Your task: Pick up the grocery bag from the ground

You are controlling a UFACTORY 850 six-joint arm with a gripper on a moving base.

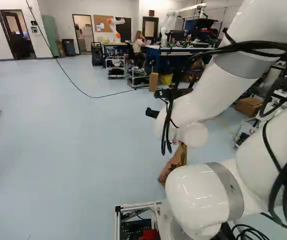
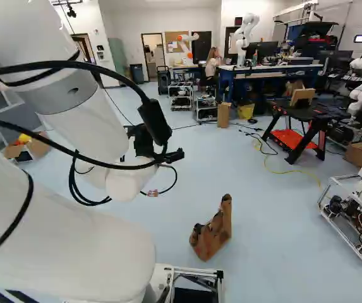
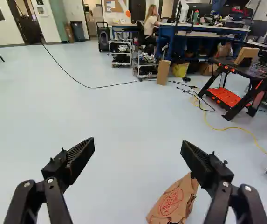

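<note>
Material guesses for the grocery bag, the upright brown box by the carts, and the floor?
Grocery bag: looks like matte brown kraft paper, going by the creases and crumpled top.
Upright box: probably plain cardboard; flat tan faces, straight edges.
Floor: smooth pale blue with a faint sheen, no tile joints showing; coated concrete or sheet vinyl, can't tell which.

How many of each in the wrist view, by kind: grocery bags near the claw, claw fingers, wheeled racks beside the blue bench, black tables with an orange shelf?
Grocery bag: 1
Claw fingers: 2
Wheeled racks: 2
Black table with orange shelf: 1
Total: 6
</note>
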